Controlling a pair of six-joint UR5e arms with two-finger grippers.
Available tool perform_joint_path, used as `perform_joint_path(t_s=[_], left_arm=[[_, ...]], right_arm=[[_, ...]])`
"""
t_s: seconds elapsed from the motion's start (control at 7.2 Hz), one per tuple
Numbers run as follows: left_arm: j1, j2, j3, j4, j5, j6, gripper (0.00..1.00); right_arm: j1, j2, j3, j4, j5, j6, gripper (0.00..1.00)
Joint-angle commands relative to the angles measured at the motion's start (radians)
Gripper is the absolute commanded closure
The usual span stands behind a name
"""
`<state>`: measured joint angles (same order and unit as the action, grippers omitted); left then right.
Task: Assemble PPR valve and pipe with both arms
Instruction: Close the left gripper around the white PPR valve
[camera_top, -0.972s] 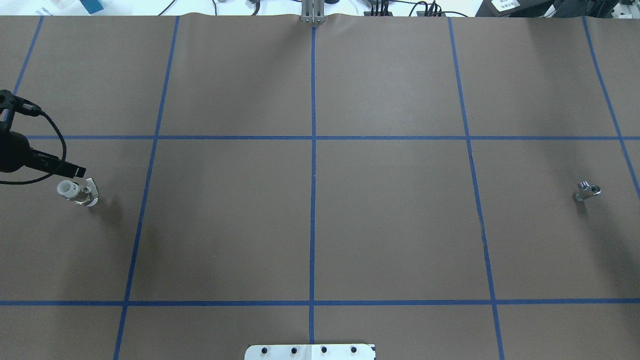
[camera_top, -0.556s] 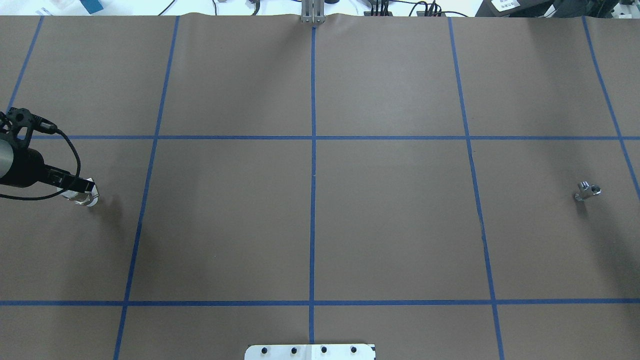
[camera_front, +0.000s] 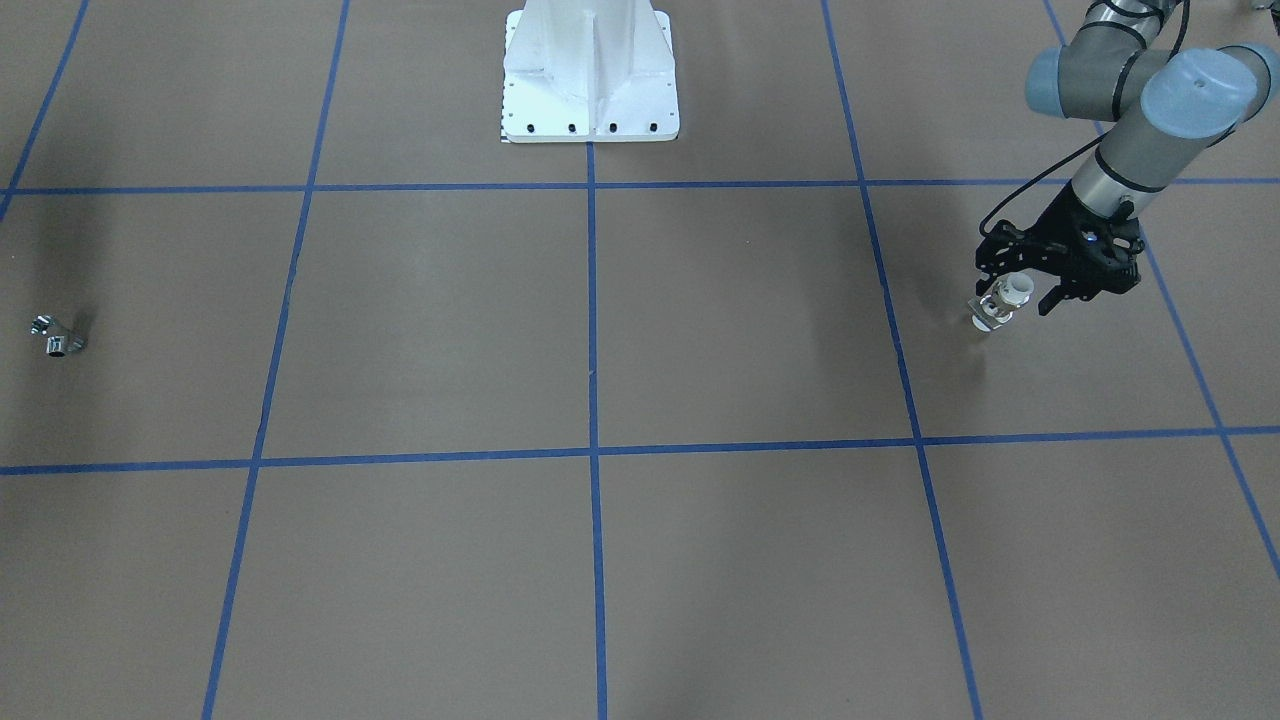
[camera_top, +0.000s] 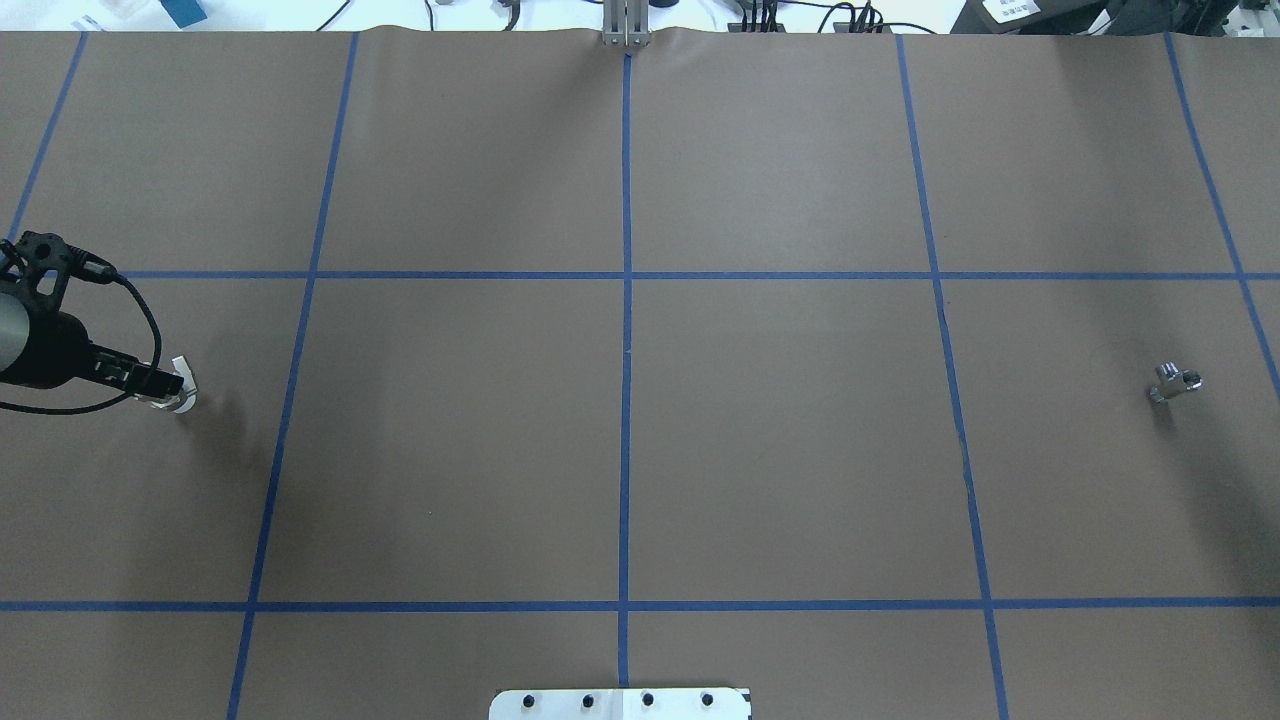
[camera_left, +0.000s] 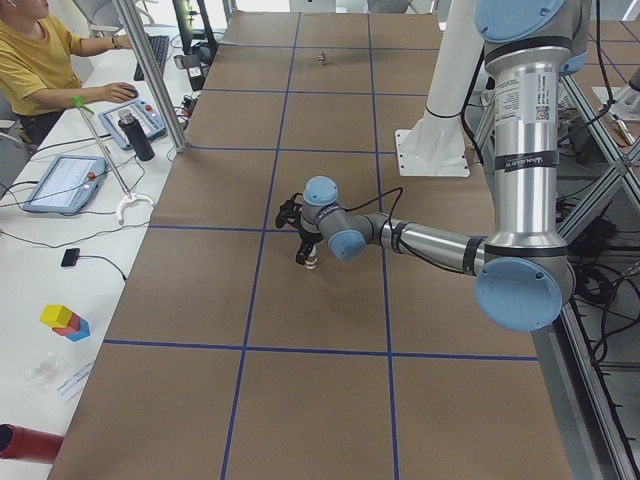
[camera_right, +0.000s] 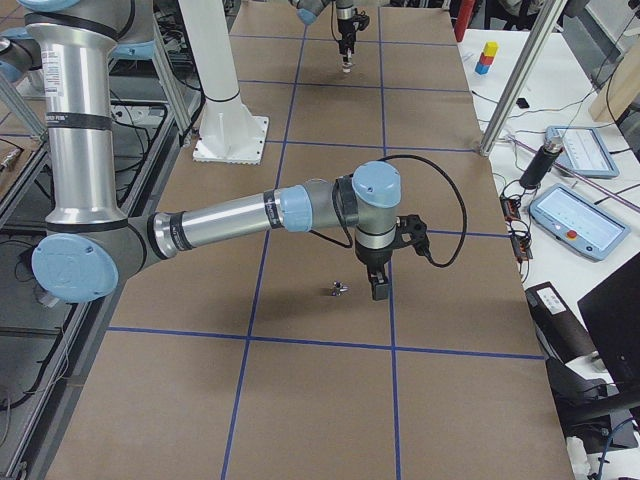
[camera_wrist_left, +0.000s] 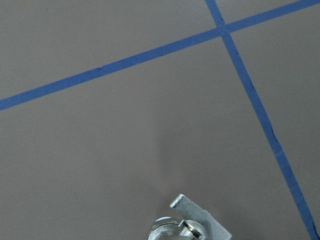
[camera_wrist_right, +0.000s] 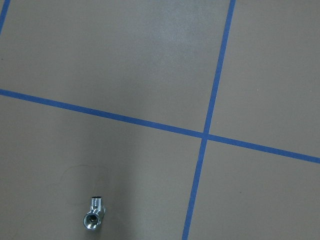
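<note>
The PPR valve (camera_front: 998, 305) stands on the brown table at my left side, with white ring ends and a metal middle. My left gripper (camera_front: 1014, 296) is lowered over it, open, with one finger on each side. From overhead the left gripper (camera_top: 163, 384) hides most of the valve (camera_top: 184, 399). The left wrist view shows only the valve's flat lever (camera_wrist_left: 199, 220) and part of its round metal body at its bottom edge. The chrome pipe (camera_top: 1172, 383) lies alone at the far right and shows in the right wrist view (camera_wrist_right: 94, 217). My right gripper (camera_right: 378, 287) hangs just beside the pipe (camera_right: 339, 290); I cannot tell whether it is open.
The white bolted pedestal (camera_front: 590, 70) stands at the robot's side of the table's middle. Blue tape lines (camera_top: 626, 300) divide the brown table into squares. An operator (camera_left: 40, 60) sits at a side desk with tablets beyond the table's far edge.
My left gripper has moved forward and down over the valve, which now shows only in part from overhead. The pipe has not moved.
</note>
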<state>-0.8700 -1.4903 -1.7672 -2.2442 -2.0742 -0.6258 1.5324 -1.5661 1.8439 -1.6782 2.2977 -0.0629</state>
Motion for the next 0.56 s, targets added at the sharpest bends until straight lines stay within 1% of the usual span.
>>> perform_joint_path(t_s=[0.0, 0.14, 0.28, 0.42], left_arm=[[0.0, 0.001, 0.002, 0.0, 0.0, 0.001, 0.21], [0.0, 0.001, 0.002, 0.0, 0.0, 0.002, 0.21], [0.0, 0.001, 0.002, 0.0, 0.0, 0.002, 0.31], [0.0, 0.002, 0.002, 0.0, 0.0, 0.006, 0.71]], right_arm=[[-0.002, 0.0, 0.0, 0.0, 0.0, 0.002, 0.0], [0.0, 0.0, 0.0, 0.0, 0.0, 0.002, 0.0], [0.0, 0.0, 0.0, 0.0, 0.0, 0.0, 0.0], [0.0, 0.0, 0.0, 0.0, 0.0, 0.0, 0.0]])
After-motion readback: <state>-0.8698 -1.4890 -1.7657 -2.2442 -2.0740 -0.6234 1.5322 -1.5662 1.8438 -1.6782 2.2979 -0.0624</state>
